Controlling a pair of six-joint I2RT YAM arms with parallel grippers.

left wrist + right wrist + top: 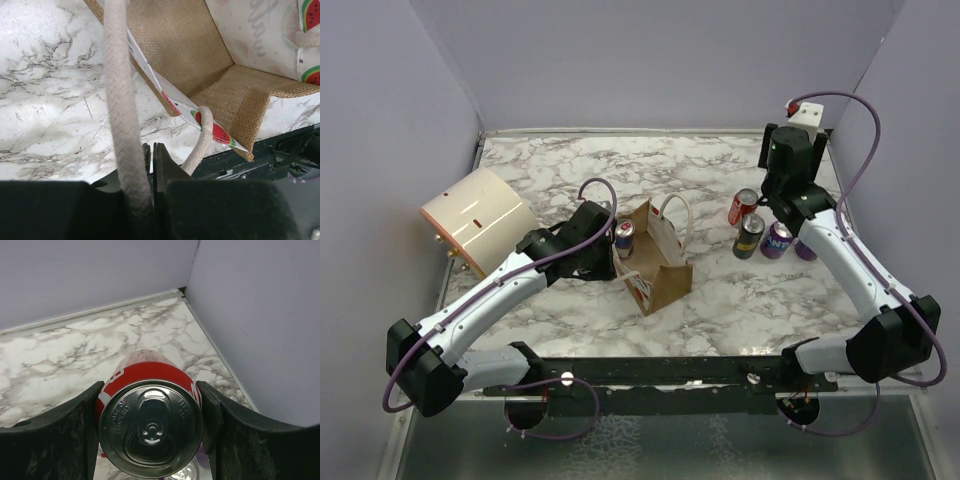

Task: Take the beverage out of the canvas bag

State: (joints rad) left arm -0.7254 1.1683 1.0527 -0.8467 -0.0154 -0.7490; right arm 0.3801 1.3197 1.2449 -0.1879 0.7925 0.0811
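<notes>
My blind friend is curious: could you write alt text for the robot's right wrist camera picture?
A red drink can, seen from its silver top, is gripped on both sides by the robot's black right hand. Below lies a white marble table, meeting pale purple walls at a corner.

Item count, positions referenced to the canvas bag (pixel 655 262):

- Canvas bag: one. It has two white loops, one rope handle (pixel 120 100) on each long side.
- Beverage cans: at least four can be counted with certainty.
  - One silver-topped can (pixel 624 236) stands inside the bag.
  - Three are grouped to the right of the bag: one red can (pixel 743 206), one dark can (pixel 749 237) and one purple can.
- Purple item: one, just beyond the purple can. It is partly hidden, so its kind cannot be determined.
- Cream cylinder (pixel 480 218): one, left of the bag.
- White box with red knob (pixel 806 112): one, behind and right of the bag.
- Robot arms: two, the left arm (pixel 490 295) and the right arm (pixel 855 265).
- Marble table (pixel 720 170): one.
</notes>
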